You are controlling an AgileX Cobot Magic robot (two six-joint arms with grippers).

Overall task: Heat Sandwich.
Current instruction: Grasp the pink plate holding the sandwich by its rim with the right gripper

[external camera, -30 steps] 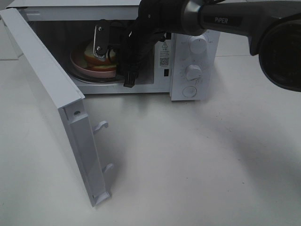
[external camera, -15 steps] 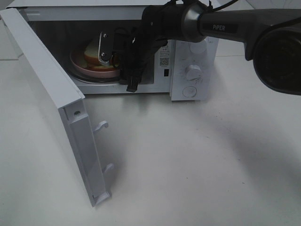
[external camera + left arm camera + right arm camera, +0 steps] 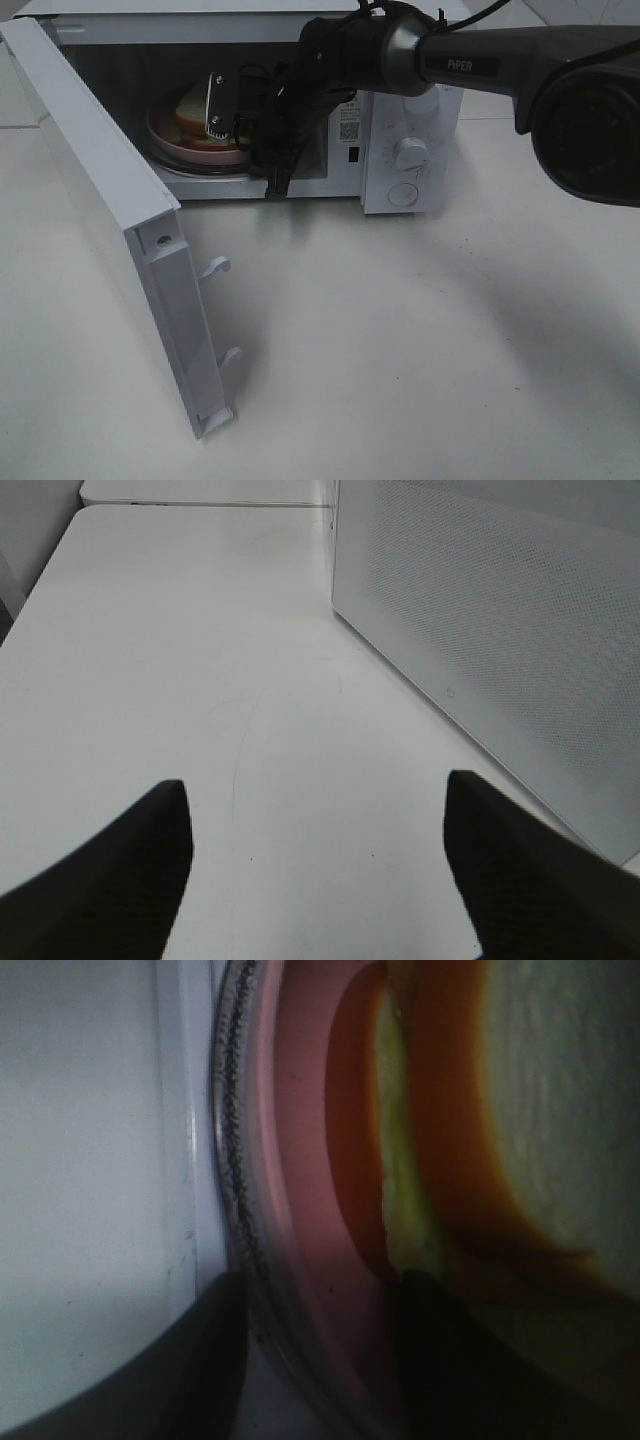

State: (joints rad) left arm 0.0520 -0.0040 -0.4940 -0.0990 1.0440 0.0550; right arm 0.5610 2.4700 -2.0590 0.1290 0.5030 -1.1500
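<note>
The sandwich (image 3: 192,108) lies on its round pink plate (image 3: 190,144) on the glass turntable inside the open white microwave (image 3: 412,130). My right gripper (image 3: 245,142) reaches into the cavity at the plate's right side. In the right wrist view its two dark fingertips (image 3: 210,1360) stand well apart on either side of the plate's rim (image 3: 300,1180), with the sandwich's crust and filling (image 3: 400,1190) close ahead. My left gripper (image 3: 315,870) is open and empty over bare table, beside the outer face of the microwave's open door; it is outside the exterior view.
The microwave door (image 3: 110,210) swings far open to the front left, with two latch hooks (image 3: 215,268) sticking out. Two dials (image 3: 408,153) and a button sit on the panel at the right. The white table (image 3: 400,340) spreads in front.
My right arm has dropped a little and shifted left, and the gripper sits lower at the plate's edge. The plate and sandwich have stayed in place.
</note>
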